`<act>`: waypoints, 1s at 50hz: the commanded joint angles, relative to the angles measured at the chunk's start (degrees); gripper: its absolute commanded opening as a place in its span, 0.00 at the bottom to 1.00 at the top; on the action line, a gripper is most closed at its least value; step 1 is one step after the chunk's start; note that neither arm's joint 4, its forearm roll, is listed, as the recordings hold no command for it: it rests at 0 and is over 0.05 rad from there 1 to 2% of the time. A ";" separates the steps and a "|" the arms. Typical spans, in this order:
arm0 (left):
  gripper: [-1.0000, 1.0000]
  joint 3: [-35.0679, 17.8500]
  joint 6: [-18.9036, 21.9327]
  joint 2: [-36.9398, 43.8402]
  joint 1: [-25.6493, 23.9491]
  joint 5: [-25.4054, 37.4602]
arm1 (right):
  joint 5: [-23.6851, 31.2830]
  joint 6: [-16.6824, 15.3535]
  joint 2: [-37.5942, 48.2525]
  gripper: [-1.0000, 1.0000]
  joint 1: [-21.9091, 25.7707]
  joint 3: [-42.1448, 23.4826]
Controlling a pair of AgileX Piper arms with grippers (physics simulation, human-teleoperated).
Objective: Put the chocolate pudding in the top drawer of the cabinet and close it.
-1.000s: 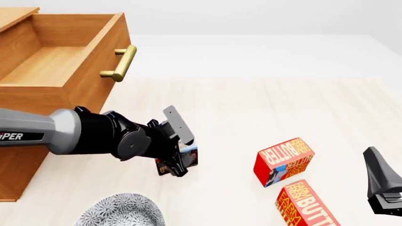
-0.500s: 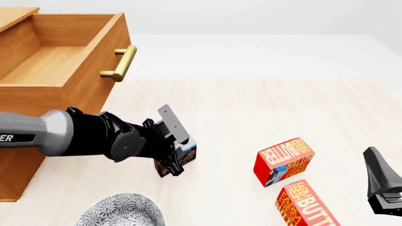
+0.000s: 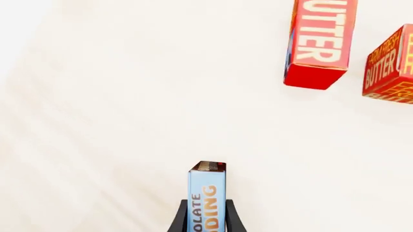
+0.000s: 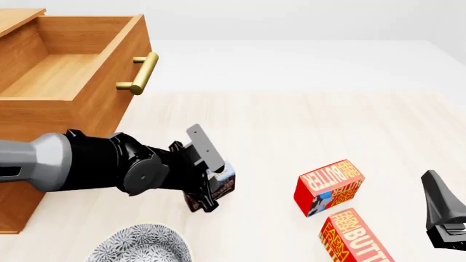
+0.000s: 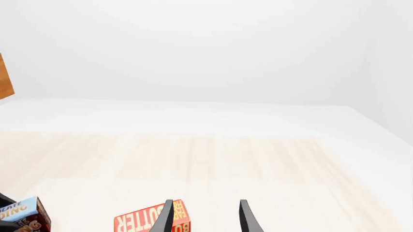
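The chocolate pudding (image 4: 226,182) is a thin box with a pale blue band, held edge-on low over the table, left of the middle. My left gripper (image 4: 211,192) is shut on it. In the left wrist view the pudding (image 3: 208,193) stands between the two black fingers (image 3: 178,221). The top drawer (image 4: 102,82) of the cabinet (image 4: 18,180) is pulled open at the far left, showing nothing inside, its brass handle (image 4: 138,73) facing right. My right gripper (image 4: 442,215) hangs at the right edge, and in the right wrist view its fingers (image 5: 166,217) stand apart with nothing between them.
Two red-orange butter boxes (image 4: 329,186) (image 4: 357,237) lie right of the pudding, between the arms. A grey patterned bowl (image 4: 142,246) sits at the near edge below the left arm. The butter boxes also show in the left wrist view (image 3: 319,41) (image 3: 390,65).
My left gripper has shifted slightly to the right with the pudding, and the arm's grey link has drawn back to the left. The right arm has not moved.
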 commanded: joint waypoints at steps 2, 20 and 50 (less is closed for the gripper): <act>0.00 -0.58 -0.09 -2.21 -2.31 1.21 | 0.11 0.20 -0.04 1.00 -0.04 0.00; 0.00 -0.59 0.89 -6.97 -4.97 3.29 | 0.11 0.20 -0.04 1.00 -0.04 0.00; 0.00 -2.76 0.97 -12.75 -8.15 6.22 | 0.15 0.21 -0.07 1.00 -0.03 0.00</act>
